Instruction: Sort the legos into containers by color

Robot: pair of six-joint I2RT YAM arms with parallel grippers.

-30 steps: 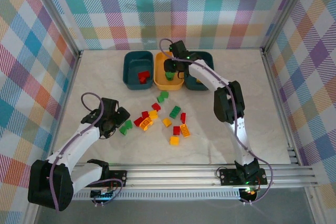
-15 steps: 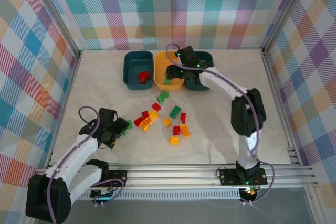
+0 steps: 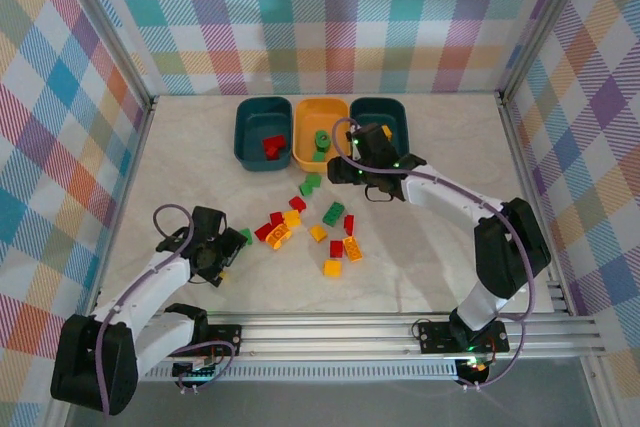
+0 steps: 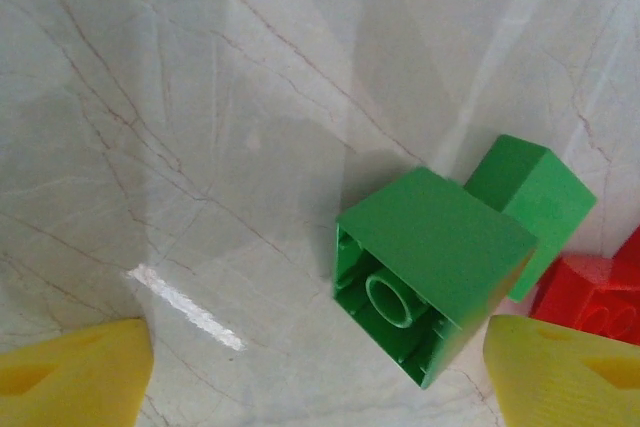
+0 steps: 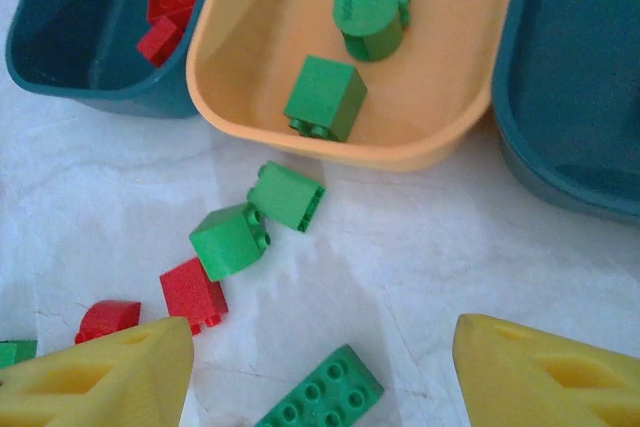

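The legos lie in a loose pile [image 3: 310, 227] of red, green and yellow bricks mid-table. A green brick [image 4: 430, 272] lies on its side between my left gripper's [image 4: 320, 377] open yellow fingers, close to the right fingertip [image 4: 565, 367]. A second green brick [image 4: 530, 197] and a red one [image 4: 590, 292] lie just beyond. My right gripper [image 5: 320, 377] hangs open over the table in front of the containers, above a long green brick [image 5: 320, 397]. The yellow-orange bin [image 5: 440, 147] holds two green pieces [image 5: 325, 97]. The left teal bin [image 5: 60, 57] holds red bricks [image 5: 165, 12].
The right teal bin [image 3: 392, 119] stands at the row's right end, a yellow piece showing inside. Two green bricks [image 5: 287, 195] and red ones [image 5: 193, 292] lie just in front of the yellow-orange bin. Metal frame rails [image 3: 530, 177] border the table.
My right gripper has drawn back from over the yellow-orange bin toward the pile, leaving a green brick inside. My left gripper has shifted toward the near edge, over the green bricks, its jaws somewhat narrower.
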